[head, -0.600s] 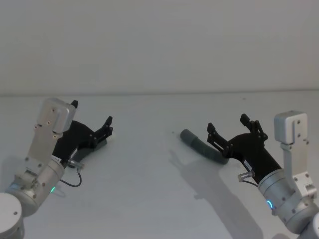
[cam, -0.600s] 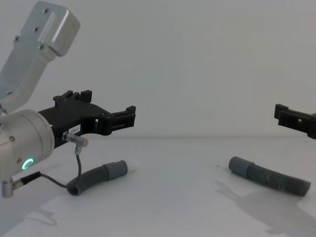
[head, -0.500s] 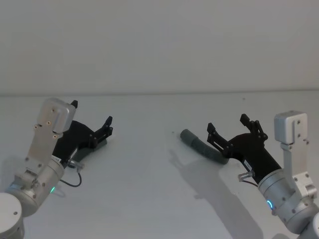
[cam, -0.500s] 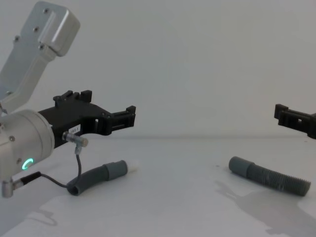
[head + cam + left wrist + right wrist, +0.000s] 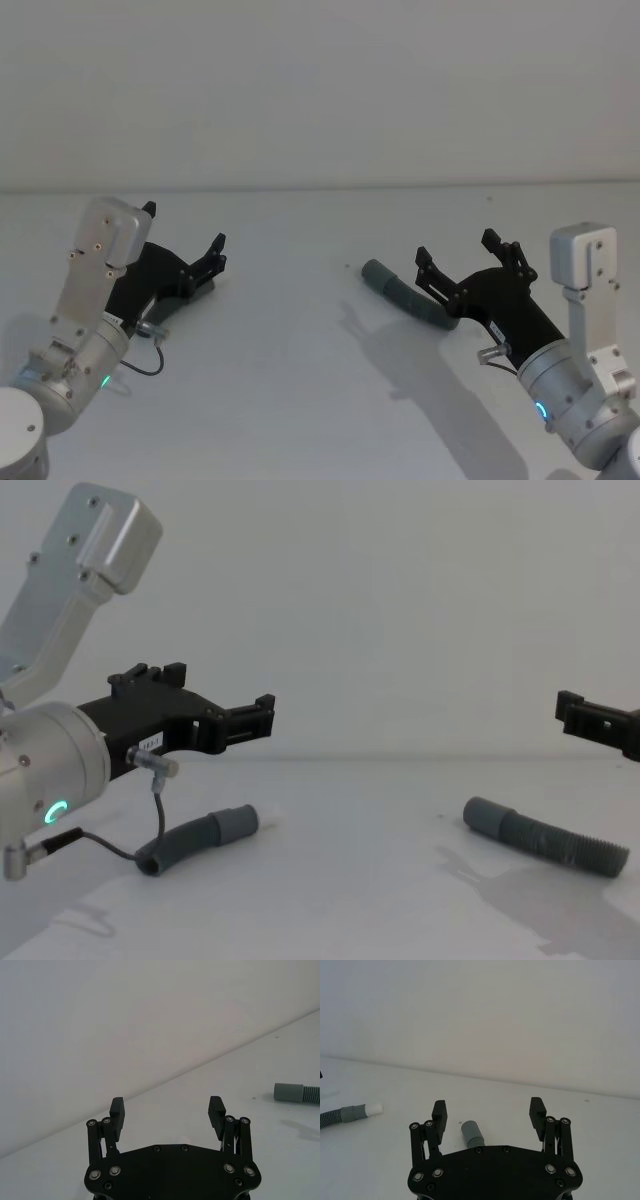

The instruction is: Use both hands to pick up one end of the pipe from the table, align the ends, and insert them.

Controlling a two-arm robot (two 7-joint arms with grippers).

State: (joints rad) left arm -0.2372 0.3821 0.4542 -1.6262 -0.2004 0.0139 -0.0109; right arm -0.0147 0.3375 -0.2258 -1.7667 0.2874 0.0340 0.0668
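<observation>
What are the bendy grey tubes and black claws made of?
Left hose piece and right hose piece: probably flexible matte plastic or rubber, judging by the ribs. Left gripper and right gripper, open above the table: seemingly rigid black plastic, screwed together.

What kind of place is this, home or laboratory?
Probably a robot test bench: plain white table, bare wall, left pincer and right pincer open near left hose and right hose.

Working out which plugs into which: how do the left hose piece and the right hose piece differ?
The left hose piece has a white-tipped cuff; the right hose piece has a plain grey cuff. The left one curves; the right one lies nearly straight. Both are grey, ribbed, on the table.
</observation>
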